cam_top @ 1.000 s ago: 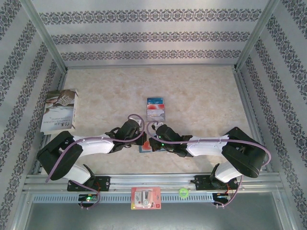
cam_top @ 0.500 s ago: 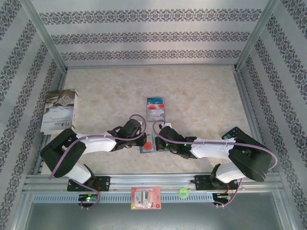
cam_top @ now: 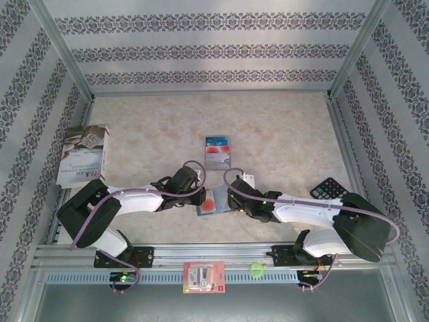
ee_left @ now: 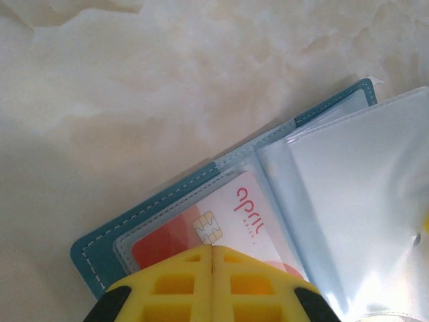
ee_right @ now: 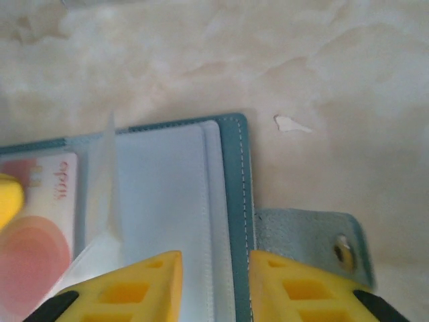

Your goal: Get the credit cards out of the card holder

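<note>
Card holder (cam_top: 210,205) is lying open on the table (cam_top: 281,134), close to the near edge, midway between your two arms.

Left side: your left gripper (ee_left: 212,249) is showing its jaws pressed fully together, no gap between the yellow fingers. The tips are sitting over the lower part of a red-and-white card (ee_left: 234,211), which is lying inside the holder's left clear pocket with its chip facing up. An empty clear pocket (ee_left: 355,194) is lying just beside it, toward the holder's other half.

Right side: your right gripper (ee_right: 214,268) is standing with its jaws parted, and the teal stitched edge of the holder's right cover is showing in the gap. You cannot tell from here whether either finger is touching the cover. The snap tab (ee_right: 312,235) is sticking out past that edge, flat on the table.

Farther back, two cards are lying apart from the holder: a blue card (cam_top: 216,141) and, touching its near side, a pale red-and-white card (cam_top: 218,159). A book (cam_top: 83,154) is resting at the left edge, a calculator (cam_top: 327,189) at the right.
</note>
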`<state>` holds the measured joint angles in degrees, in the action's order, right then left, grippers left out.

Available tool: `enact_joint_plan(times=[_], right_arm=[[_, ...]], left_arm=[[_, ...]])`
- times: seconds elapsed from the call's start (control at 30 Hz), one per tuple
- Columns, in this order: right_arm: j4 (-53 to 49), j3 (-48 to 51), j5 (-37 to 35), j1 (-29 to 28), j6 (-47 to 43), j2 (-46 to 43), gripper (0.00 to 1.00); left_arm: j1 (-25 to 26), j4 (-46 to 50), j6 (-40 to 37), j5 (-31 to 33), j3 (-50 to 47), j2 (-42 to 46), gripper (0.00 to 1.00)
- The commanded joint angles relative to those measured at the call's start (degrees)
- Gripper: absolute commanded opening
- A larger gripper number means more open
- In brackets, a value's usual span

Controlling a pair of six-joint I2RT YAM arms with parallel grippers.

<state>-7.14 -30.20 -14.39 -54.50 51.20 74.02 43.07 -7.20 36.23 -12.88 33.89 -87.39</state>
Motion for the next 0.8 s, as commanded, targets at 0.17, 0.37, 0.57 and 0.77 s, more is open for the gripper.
enact_joint_plan(times=[0.17, 0.37, 0.57, 0.77], right_arm=[[2.2, -3.2, 11.5, 2.7, -9.0, -6.0, 0.26], [7.0, -7.9, 27.5, 4.1, -10.2, 2.9, 0.19], [6.6, -8.2, 28.9, 5.6, -7.8, 11.3, 0.14], [0.5, -6.8, 23.0, 6.7, -5.3, 13.4, 0.12]], left_arm=[[0.1, 2.0, -2.1, 0.3, 0.7, 1.6, 0.0], [0.2, 2.1, -2.7, 0.4, 0.7, 2.2, 0.0], [0.1, 2.1, -3.2, 0.2, 0.9, 1.8, 0.0], [0.1, 1.8, -3.7, 0.2, 1.5, 0.6, 0.0]])
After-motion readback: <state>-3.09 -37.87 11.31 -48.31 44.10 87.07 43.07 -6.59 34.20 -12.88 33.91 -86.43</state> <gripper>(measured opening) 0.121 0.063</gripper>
